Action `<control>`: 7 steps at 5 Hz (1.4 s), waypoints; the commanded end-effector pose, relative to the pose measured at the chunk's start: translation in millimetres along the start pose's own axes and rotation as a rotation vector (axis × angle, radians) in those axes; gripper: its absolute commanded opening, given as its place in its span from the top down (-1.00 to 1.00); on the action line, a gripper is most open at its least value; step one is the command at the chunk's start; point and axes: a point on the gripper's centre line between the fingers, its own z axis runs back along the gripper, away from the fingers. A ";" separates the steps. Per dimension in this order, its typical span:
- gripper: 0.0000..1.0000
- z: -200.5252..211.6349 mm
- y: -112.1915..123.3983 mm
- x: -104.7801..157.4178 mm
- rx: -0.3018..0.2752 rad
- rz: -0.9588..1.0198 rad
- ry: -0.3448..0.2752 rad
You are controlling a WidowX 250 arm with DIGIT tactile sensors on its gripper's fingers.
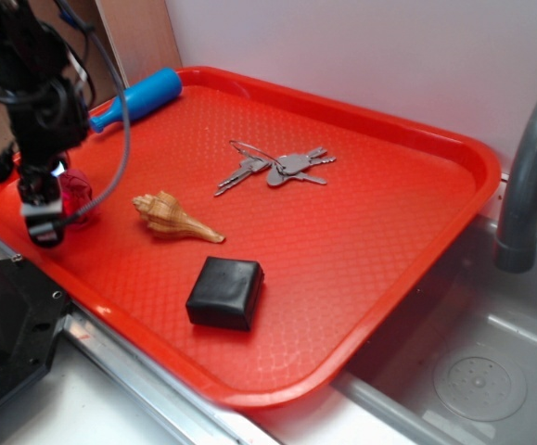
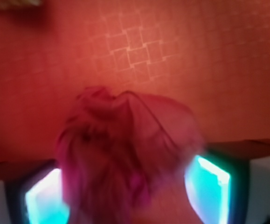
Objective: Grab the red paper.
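Observation:
The red paper (image 1: 77, 189) is a small crimson wad lying near the left edge of the red tray (image 1: 361, 241). My gripper (image 1: 53, 209) has come down over it. In the wrist view the blurred, wrinkly red paper (image 2: 125, 154) fills the space between my gripper (image 2: 128, 198) fingers. The left glowing cyan pad (image 2: 44, 200) sits against the wad's side. The right pad (image 2: 211, 186) sits against its other side. The jaws stand open around the paper.
On the tray also lie a tan seashell (image 1: 171, 216), a black box (image 1: 224, 292), a bunch of keys (image 1: 277, 167) and a blue cylinder (image 1: 138, 98) at the back left. A grey faucet (image 1: 528, 176) and sink (image 1: 472, 371) are at the right.

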 end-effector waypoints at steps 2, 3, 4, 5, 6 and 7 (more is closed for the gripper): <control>1.00 -3.6 -22.4 -8.4 0.014 0.084 -0.085; 1.00 25.7 -26.5 -5.1 0.059 0.235 -0.149; 1.00 67.1 -28.2 17.7 0.044 0.304 -0.222; 1.00 99.9 -25.5 49.9 0.008 0.368 -0.212; 1.00 131.1 -16.3 84.8 -0.005 0.435 -0.194; 1.00 147.5 -13.2 102.2 -0.008 0.493 -0.190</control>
